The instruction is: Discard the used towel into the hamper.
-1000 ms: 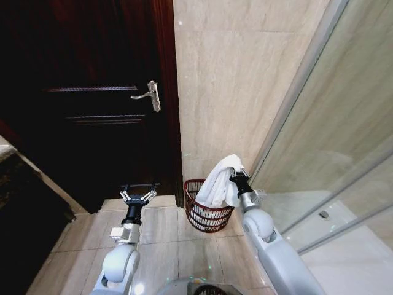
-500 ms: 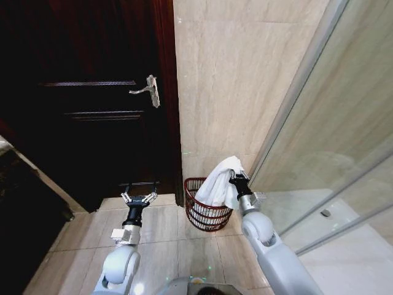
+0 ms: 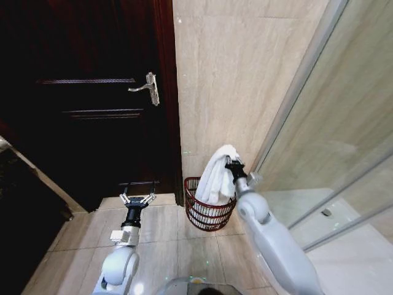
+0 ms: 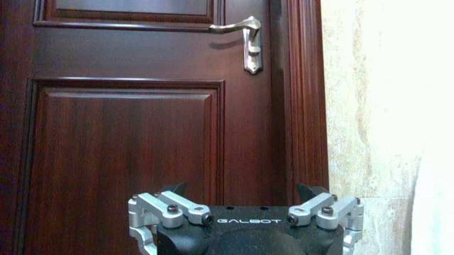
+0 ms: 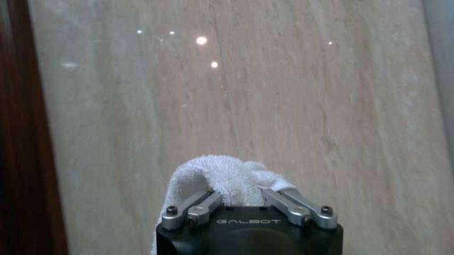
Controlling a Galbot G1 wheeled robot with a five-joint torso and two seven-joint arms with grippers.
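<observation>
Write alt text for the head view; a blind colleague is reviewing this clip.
The right gripper holds a white towel that drapes down over a reddish-brown wire hamper on the tiled floor by a beige wall. The left gripper, open, is held low facing a dark wooden door.

The right arm reaches forward and up, and its right gripper [image 3: 228, 163] has its fingers closed tight on the towel [image 3: 216, 177]. The left arm stays low at the left side, with the left gripper [image 3: 136, 200] spread wide and holding nothing.
</observation>
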